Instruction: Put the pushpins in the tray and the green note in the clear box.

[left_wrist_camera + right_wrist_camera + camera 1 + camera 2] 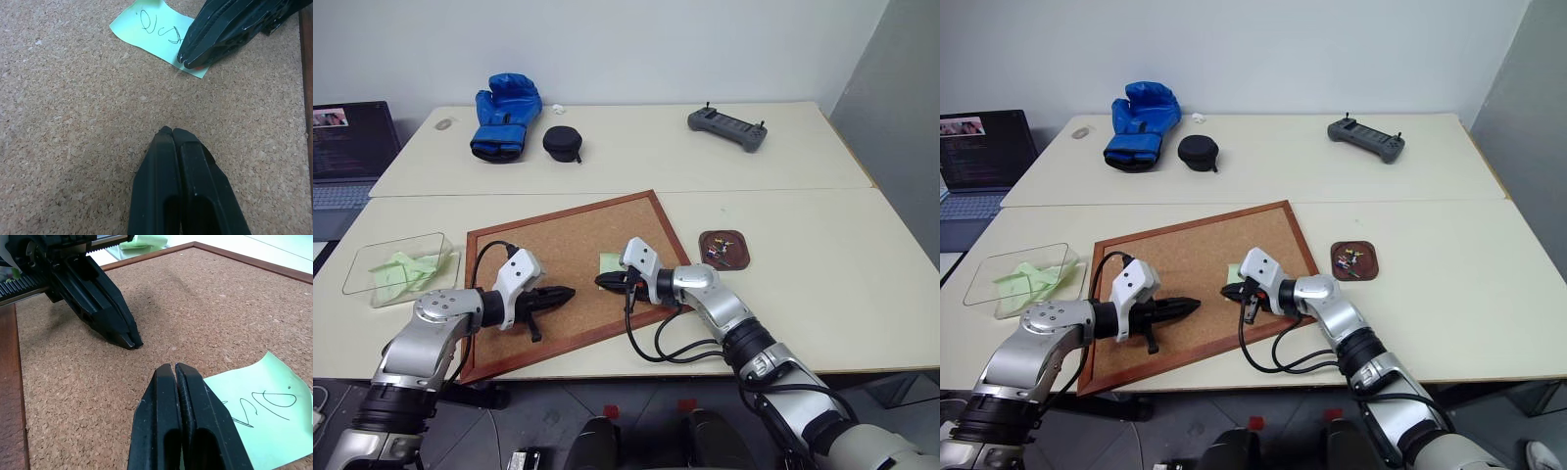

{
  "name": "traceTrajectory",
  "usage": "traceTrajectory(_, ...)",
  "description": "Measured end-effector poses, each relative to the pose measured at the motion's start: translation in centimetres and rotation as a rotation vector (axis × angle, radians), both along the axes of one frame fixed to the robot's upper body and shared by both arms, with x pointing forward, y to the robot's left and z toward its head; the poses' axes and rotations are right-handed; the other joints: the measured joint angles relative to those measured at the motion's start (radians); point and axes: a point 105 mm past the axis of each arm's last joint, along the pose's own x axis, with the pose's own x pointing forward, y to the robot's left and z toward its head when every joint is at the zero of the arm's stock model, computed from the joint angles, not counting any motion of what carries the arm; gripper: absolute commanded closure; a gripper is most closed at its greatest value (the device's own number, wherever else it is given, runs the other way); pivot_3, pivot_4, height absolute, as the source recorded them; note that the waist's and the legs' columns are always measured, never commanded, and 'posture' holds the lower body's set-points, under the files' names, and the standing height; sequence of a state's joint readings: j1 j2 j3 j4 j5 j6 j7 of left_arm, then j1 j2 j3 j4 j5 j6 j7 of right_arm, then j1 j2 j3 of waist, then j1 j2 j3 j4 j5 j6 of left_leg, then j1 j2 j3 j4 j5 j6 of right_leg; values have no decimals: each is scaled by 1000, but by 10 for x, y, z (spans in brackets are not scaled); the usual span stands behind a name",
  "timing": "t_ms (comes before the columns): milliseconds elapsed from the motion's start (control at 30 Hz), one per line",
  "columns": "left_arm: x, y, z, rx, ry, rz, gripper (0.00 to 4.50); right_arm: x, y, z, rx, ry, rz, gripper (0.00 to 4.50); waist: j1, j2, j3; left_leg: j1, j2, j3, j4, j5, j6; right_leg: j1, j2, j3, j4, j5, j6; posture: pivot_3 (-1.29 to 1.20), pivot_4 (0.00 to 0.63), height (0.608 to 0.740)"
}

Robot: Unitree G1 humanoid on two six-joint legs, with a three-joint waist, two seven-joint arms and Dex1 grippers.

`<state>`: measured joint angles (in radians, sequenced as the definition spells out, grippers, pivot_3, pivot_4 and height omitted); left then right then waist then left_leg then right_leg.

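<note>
The step in hand is the green note (155, 32) — the last one lying on the cork board (558, 245), near its right edge, with a scribble on it and a speck of red at the corner nearest the right gripper (603, 281). That speck may be a pin head; I cannot tell for sure.

The right gripper sits low over the board with its tips at the note's edge, fingers pressed together. Whether they pinch the paper or a pin is not clear (in the right wrist view the note's corner runs just beside the closed tips, no paper visibly between them). The left gripper (566, 292) hovers over bare cork, a little apart from the note, fingers also pressed together and holding nothing.

The tray (725, 249) stands on the table just right of the board, with several pushpins (718, 254) already in it. The clear box (401, 268) lies off the board's left edge, with green slips inside.

Next, I judge, the right gripper must lift — if the note comes up with it, carry it across the board to the box; if a pin comes away, it goes to the tray first.
</note>
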<state>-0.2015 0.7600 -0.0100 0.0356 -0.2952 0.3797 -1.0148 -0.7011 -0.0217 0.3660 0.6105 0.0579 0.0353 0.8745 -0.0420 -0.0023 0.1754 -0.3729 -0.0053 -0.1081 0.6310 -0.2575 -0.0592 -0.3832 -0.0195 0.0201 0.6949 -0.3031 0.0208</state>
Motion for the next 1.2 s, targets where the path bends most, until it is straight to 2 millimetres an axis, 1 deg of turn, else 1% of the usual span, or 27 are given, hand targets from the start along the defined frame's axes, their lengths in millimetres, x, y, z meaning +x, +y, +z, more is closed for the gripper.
traceTrajectory(133,0,0,0,0,0,0,4500,0,-2,6,-2,-20,9,4489,1,0,0,-1,0,-1,0,0,0,-1,0,0,0,0,0,0,150,740)
traceTrajectory(167,0,0,0,0,2,0,4500,0,-3,14,11,-43,11,4489,1,0,0,-1,0,0,0,0,0,-1,0,0,0,0,0,0,150,740)
traceTrajectory(267,-1,0,-1,0,3,1,4500,6,-5,54,68,-149,2,4489,0,0,0,-1,0,-1,0,0,0,-1,0,0,0,0,0,0,150,740)
traceTrajectory(333,-1,1,-2,0,4,1,4500,6,-4,69,97,-182,-4,4489,0,0,-1,0,0,-1,-1,0,0,0,-1,0,0,0,0,0,150,740)
traceTrajectory(433,-1,-1,-1,-2,-5,-1,4500,5,-4,72,93,-181,-6,4489,1,0,-1,0,0,-1,-1,0,0,-1,-1,0,0,0,0,0,150,740)
traceTrajectory(533,2,-3,1,-56,6,26,4500,5,-10,74,60,-218,-9,4489,7,0,-1,-1,0,-1,0,0,0,0,-1,0,0,0,0,0,150,740)
traceTrajectory(567,2,-4,0,-78,15,39,4105,6,-12,75,52,-231,-12,4500,9,0,-1,-1,0,-1,0,0,0,0,-2,-1,0,0,0,0,150,740)
traceTrajectory(600,4,-6,3,-162,56,82,4035,6,-17,76,22,-270,-13,4500,11,-1,-1,-3,0,-1,1,0,0,-1,-2,-1,0,0,0,0,150,740)
traceTrajectory(667,7,-11,9,-316,132,145,3626,5,-22,79,-24,-349,-2,4500,10,-3,1,-7,0,-3,3,0,0,-4,-2,-3,0,0,0,0,150,740)
traceTrajectory(733,12,-17,30,-532,190,195,3212,6,-31,80,-74,-424,0,4500,9,-9,4,-10,1,-4,5,0,0,-5,-2,-4,1,0,0,0,150,740)
traceTrajectory(767,13,-19,40,-616,212,205,3122,6,-35,80,-85,-446,1,4500,8,-11,5,-10,1,-4,5,0,0,-5,-2,-4,0,0,0,0,150,740)
traceTrajectory(833,9,-20,55,-740,273,224,2638,4,-41,78,-105,-489,4,4500,-2,-13,6,-9,3,-4,5,0,0,-5,-3,-3,0,0,0,0,150,740)
traceTrajectory(900,8,-21,58,-793,308,239,2361,4,-47,76,-123,-519,7,4500,-6,-13,6,-9,3,-4,4,0,-1,-5,-3,-3,-1,0,0,0,150,740)
traceTrajectory(933,9,-23,61,-836,340,251,2125,1,-52,75,-143,-568,27,4500,-6,-13,6,-10,3,-4,4,0,-1,-5,-3,-3,-1,0,0,0,150,740)
traceTrajectory(967,9,-24,63,-850,353,254,1992,-1,-52,74,-153,-587,40,4500,-6,-14,6,-9,4,-4,4,0,-1,-5,-3,-3,-2,0,0,0,150,740)
traceTrajectory(1000,9,-26,66,-872,380,255,1722,-5,-54,74,-169,-627,67,4500,-7,-14,7,-10,3,-3,4,1,-1,-5,-3,-3,-2,0,0,0,150,740)
traceTrajectory(1067,11,-30,72,-887,391,246,1402,-9,-53,75,-167,-661,97,4500,-8,-15,7,-9,3,-3,5,2,-4,-5,-3,-3,-2,0,0,0,150,740)
traceTrajectory(1100,11,-34,76,-889,397,233,1163,-14,-51,78,-160,-695,123,4500,-8,-15,7,-9,2,-3,5,3,-6,-4,-3,-3,-2,0,0,0,150,740)
traceTrajectory(1133,12,-35,77,-888,399,230,1061,-15,-50,78,-160,-710,134,4500,-8,-15,7,-9,2,-3,5,3,-6,-4,-3,-3,-2,0,0,0,150,740)
traceTrajectory(1200,12,-36,77,-888,409,232,708,-18,-50,78,-165,-742,159,4500,-8,-15,7,-9,2,-3,5,4,-7,-4,-3,-3,-2,0,0,0,150,740)
